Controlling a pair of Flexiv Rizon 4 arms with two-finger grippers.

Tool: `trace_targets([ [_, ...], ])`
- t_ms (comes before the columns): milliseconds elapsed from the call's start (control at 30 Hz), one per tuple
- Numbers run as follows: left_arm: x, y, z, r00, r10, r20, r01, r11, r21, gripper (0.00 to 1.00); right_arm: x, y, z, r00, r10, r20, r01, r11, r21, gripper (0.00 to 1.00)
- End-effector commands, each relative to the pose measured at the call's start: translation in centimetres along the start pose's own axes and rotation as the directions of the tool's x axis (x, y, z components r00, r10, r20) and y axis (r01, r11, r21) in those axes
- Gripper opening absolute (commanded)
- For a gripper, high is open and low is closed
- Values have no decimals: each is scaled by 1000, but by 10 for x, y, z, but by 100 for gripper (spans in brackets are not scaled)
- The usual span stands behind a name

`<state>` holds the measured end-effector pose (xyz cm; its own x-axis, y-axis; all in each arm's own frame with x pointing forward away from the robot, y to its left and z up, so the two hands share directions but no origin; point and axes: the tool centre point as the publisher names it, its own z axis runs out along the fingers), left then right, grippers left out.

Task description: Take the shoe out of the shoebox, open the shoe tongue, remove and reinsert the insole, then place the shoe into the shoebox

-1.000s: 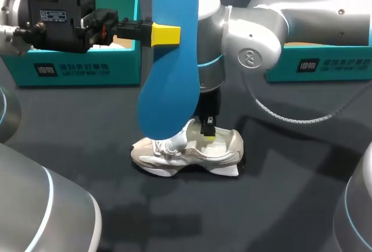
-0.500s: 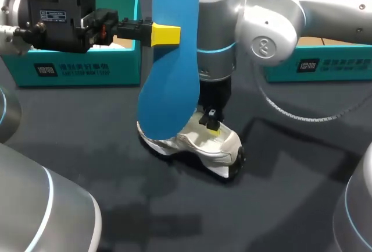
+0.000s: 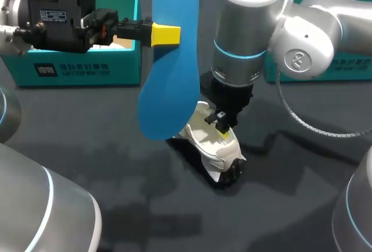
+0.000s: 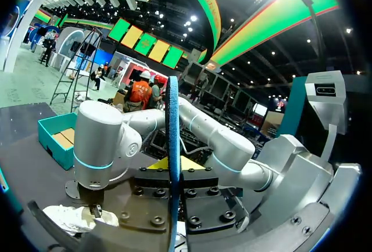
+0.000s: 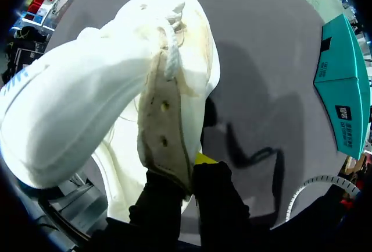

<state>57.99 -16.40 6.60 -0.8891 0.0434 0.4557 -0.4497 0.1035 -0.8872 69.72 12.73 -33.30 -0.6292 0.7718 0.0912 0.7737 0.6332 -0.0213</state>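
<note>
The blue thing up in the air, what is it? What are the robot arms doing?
It's a blue insole. The left gripper is shut on it, holding it upright above the table. The right gripper pinches the rim of the white shoe, down at the table. The insole isn't back inside yet.

Bright, even light from above. My right arm (image 3: 250, 36) and the shoe (image 3: 212, 147) throw soft shadows on the dark table (image 3: 75, 147); pale glare sits on the arm's shell.

One shoe (image 3: 212, 144), one insole (image 3: 168, 60), two shoeboxes (image 3: 81, 71) (image 3: 356, 69).
</note>
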Motion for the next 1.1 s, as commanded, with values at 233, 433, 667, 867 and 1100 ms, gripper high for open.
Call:
trace_targets([
  [233,-1,1,1,1000,0,0,0,1000,-1,0,0,-5,-1,999,49,-5,-49,997,-66,0],
  [433,-1,1,1,1000,0,0,0,1000,-1,0,10,-6,-3,952,306,-19,-306,949,-74,0],
  [667,-1,1,1,1000,0,0,0,1000,-1,0,24,-4,-2,860,509,-47,-511,857,-68,0],
  [867,-1,1,1,1000,0,0,0,1000,-1,0,24,-4,-2,860,509,-47,-511,857,-68,0],
  [1100,-1,1,1,1000,0,0,0,1000,-1,0,23,-6,5,864,500,-62,-504,860,-83,0],
])
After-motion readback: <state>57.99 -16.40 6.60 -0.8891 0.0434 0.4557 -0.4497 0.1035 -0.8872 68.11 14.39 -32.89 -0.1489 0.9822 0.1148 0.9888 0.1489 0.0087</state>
